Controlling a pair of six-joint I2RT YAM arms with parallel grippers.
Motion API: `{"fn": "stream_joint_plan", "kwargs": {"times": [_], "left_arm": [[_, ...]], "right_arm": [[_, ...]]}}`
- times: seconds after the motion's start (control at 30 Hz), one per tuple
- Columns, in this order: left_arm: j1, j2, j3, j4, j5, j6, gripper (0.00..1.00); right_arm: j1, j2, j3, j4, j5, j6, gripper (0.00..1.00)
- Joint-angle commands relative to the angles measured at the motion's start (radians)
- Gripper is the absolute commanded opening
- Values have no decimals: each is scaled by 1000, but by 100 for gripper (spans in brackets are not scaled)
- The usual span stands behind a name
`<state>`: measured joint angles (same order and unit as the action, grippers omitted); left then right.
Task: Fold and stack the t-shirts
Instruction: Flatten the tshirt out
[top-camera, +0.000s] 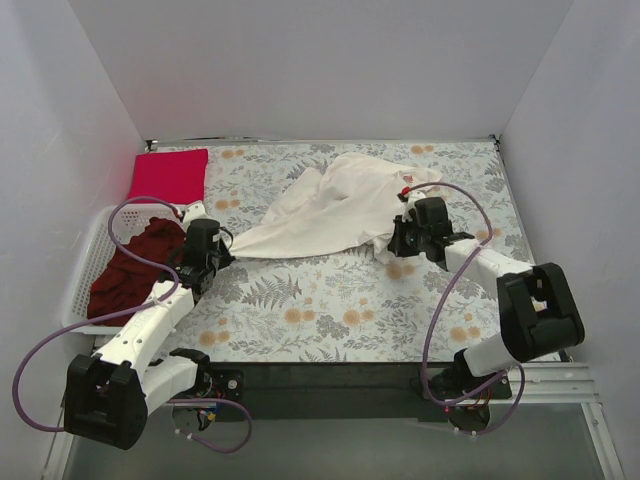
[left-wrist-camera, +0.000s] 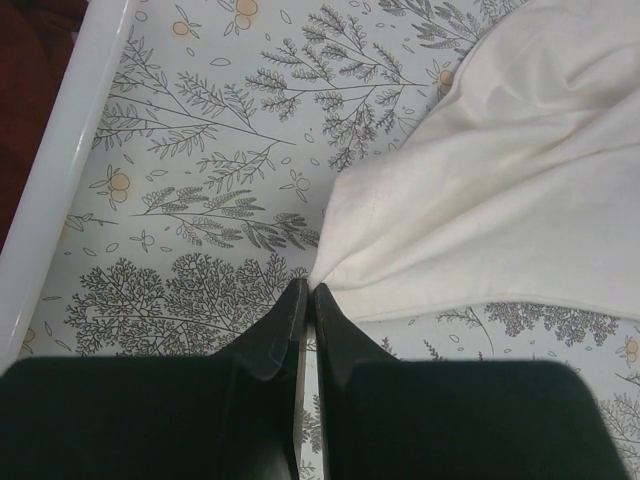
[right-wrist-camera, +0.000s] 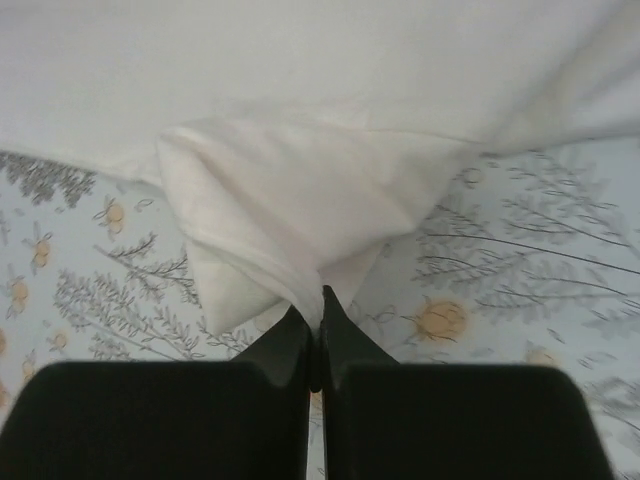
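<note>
Left pincer (left-wrist-camera: 307, 297) closed on cream-white t-shirt (left-wrist-camera: 500, 180) corner, right pincer (right-wrist-camera: 318, 305) closed on opposite edge

The cream-white t-shirt (top-camera: 335, 205) is a plain, soft off-white, shading to grey only in its folds. To its left the dark maroon shirt (top-camera: 130, 270) sits deep wine-red against the white basket (top-camera: 85, 250). Further back on that same side, the crimson-pink shirt (top-camera: 168, 173) is one flat, bright colour. Under the cream-white t-shirt the table cloth (top-camera: 320, 300) is pale bluish-white, printed with grey ferns and branching sprigs and dotted with small orange-yellow fruits. My left gripper (left-wrist-camera: 305, 292) and right gripper (right-wrist-camera: 320, 300), at the cream-white t-shirt's edges, are matt black. My left arm (top-camera: 150, 325) and right arm (top-camera: 478, 262) are white with black joints, and purple cables (top-camera: 426, 345) trail from them.
</note>
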<state>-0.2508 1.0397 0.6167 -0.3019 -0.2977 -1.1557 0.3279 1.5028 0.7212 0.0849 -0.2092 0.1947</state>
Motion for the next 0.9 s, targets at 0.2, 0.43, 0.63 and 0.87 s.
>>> {"fn": "stream_joint_plan", "kwargs": {"times": [0.2, 0.43, 0.63, 0.87], "left_arm": [[10, -24, 28, -32, -126, -10, 0], [15, -26, 29, -46, -138, -13, 0], [18, -18, 35, -60, -161, -18, 0], [21, -27, 32, -63, -170, -19, 0]], "right_arm": [[13, -364, 348, -620, 530, -83, 1], [68, -430, 247, -924, -92, -77, 8], [155, -469, 156, -942, -332, -43, 47], [31, -366, 195, -874, 5, -28, 51]]}}
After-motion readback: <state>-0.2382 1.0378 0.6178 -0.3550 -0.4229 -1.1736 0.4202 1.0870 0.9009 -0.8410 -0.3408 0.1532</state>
